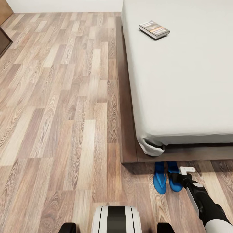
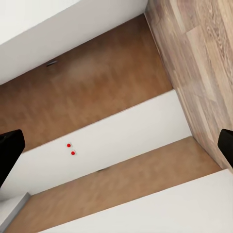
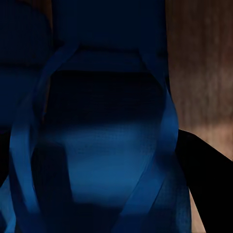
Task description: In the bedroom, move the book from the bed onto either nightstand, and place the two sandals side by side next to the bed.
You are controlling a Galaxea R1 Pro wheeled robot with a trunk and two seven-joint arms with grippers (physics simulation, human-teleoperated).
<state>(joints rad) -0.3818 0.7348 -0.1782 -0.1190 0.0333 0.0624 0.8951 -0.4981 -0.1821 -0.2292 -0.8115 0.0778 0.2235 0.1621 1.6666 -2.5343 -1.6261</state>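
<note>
the two sandals lie side by side on the floor [image 1: 64, 129] just at the near end of the bed [image 1: 181, 81], heels tucked toward the dark frame. the left sandal [image 1: 160, 181] lies free; the right sandal [image 1: 174, 181] has the right gripper [image 1: 176, 177] down on it, and the right wrist view is taken up by its blue straps [image 3: 29, 160] and footbed, with dark finger shapes at either edge. the fingers look spread around the sandal, but whether they are pinching it or merely straddling it i cannot tell. the left gripper [image 2: 116, 145] has its fingertips wide apart at the edges of the left wrist view, holding nothing.

the step in hand looks like setting this sandal beside its mate. to do it well: keep the sole flat on the floor, line the heel up with the left sandal, let go cleanly and lift straight up so the strap does not snag and drag it askew.

the book [image 1: 154, 29] lies far up the mattress, near the left edge, not yet moved.
</note>
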